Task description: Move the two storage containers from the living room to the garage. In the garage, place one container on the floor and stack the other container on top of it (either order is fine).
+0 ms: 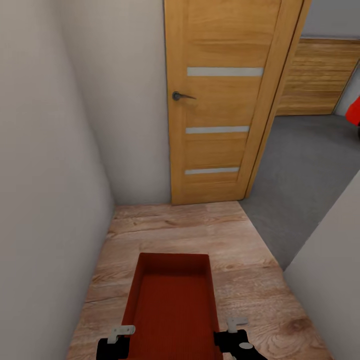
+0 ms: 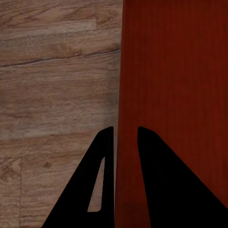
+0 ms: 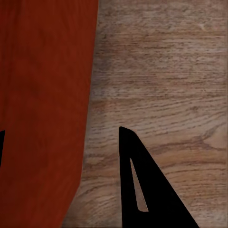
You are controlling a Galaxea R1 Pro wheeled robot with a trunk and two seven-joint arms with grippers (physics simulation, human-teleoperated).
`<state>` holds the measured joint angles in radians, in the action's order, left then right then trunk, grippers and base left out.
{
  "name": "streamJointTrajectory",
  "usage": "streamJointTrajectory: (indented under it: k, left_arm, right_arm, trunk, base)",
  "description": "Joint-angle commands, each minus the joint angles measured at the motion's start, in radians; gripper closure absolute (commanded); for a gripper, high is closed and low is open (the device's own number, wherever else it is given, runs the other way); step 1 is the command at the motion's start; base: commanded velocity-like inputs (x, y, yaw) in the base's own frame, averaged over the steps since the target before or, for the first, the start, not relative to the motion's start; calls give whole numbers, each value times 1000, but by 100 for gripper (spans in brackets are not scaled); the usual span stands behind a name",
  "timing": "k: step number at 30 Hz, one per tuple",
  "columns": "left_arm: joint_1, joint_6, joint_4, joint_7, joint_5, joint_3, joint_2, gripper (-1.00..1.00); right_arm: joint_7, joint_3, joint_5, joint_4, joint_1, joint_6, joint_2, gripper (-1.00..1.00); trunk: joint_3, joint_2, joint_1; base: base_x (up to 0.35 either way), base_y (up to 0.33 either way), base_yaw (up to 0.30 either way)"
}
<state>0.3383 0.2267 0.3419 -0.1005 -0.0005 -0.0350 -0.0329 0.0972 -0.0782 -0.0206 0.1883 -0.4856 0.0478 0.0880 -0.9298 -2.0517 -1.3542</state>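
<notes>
Left end effector [image 2: 126, 135]: my two black fingers straddle the container's long wall, one outside over the planks, one inside over the ribbed red, clamped on that wall.
Right end effector [image 3: 61, 142]: one black finger [image 3: 142, 190] sits outside the opposite wall over the wood; the other barely shows at the frame edge on the red side. They stand wide open around that wall, not gripping it.
Storage container [image 1: 172, 300]: between my two arms, low in front of me, long axis pointing ahead toward the door; its far end hangs over the plank floor.
Container shape and surface: orange-red plastic, rectangular, shallow, topless, walls flaring outward, fine ribbing on the inside.
Plank floor [image 1: 200, 230]: light wood grain with knots, running up to the door's foot.
Left edge: a plain pale wall [image 1: 45, 175] stands close beside the container's left side, leaving a narrow strip of floor.
Right edge: another pale wall corner [image 1: 330, 260] juts in near my right arm.
Door [image 1: 220, 100]: honey-coloured wood with three frosted strips and a dark lever handle [image 1: 180, 95], swung open against the far wall.
Open room: right of the door, the doorway gives onto grey concrete floor [image 1: 305, 160], with slatted wood panelling [image 1: 315, 75] behind and a sliver of red car [image 1: 354, 112] at the edge.
</notes>
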Motion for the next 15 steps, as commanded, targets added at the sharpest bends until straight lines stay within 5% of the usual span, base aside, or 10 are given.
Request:
streamJointTrajectory:
  k: [1,15]
  left_arm:
    - [1,3,0,-15,-1,4,1,100]
    - [1,3,0,-15,-1,4,1,100]
  right_arm:
    - [10,-5,-4,-1,-1,2,-1,100]
    - [10,-5,-4,-2,-1,1,-1,100]
  trunk:
    - [-1,0,0]
    - [-1,0,0]
  base:
    - [327,0,-3]
    - [342,0,0]
